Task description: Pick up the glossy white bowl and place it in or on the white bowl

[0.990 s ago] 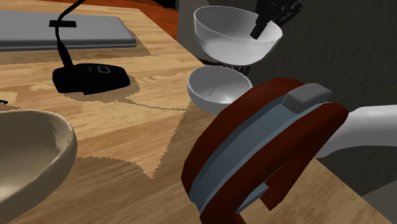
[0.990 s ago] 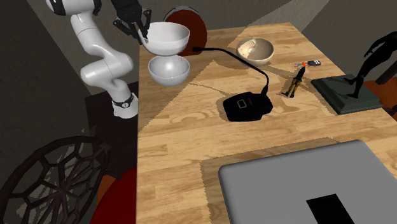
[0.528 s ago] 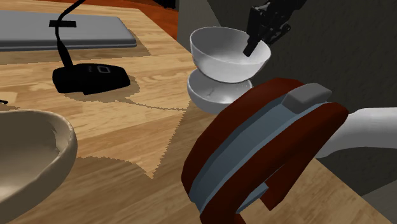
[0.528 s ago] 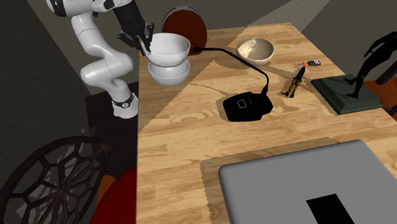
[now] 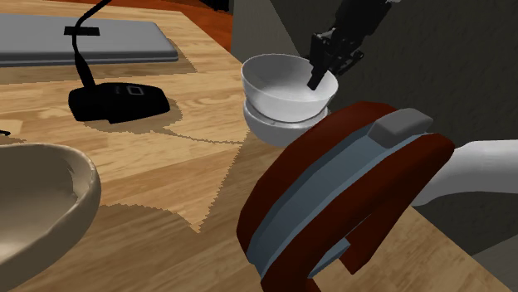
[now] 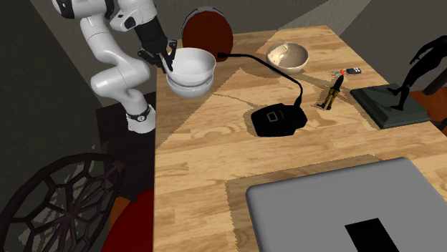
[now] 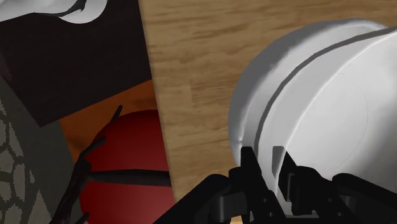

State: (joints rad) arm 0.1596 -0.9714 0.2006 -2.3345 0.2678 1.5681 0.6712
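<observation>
The glossy white bowl (image 5: pixel 282 81) sits nested, upright, inside the second white bowl (image 5: pixel 270 128) near the wooden table's edge. In the second exterior view the same glossy bowl (image 6: pixel 190 62) rests in the lower bowl (image 6: pixel 189 88) beside the arm. My black gripper (image 5: pixel 319 73) (image 6: pixel 168 63) is shut on the glossy bowl's rim, one finger inside and one outside. Seen from the wrist, the rim of the glossy bowl (image 7: pixel 331 108) is clasped by the gripper (image 7: pixel 275 162), and the lower bowl (image 7: pixel 245 102) shows as an outer band.
A black device with a cable (image 6: pixel 276 118) lies mid-table, and a grey laptop (image 6: pixel 337 207) lies beyond it. A beige bowl (image 6: pixel 288 55), a small figurine (image 6: pixel 333 93) and a dark statue (image 6: pixel 401 86) stand farther off. A red-and-blue round object (image 5: pixel 332 199) blocks the shoulder view's foreground.
The gripper has come down with the glossy bowl, from well above the second bowl to resting nested inside it. It still clasps the rim.
</observation>
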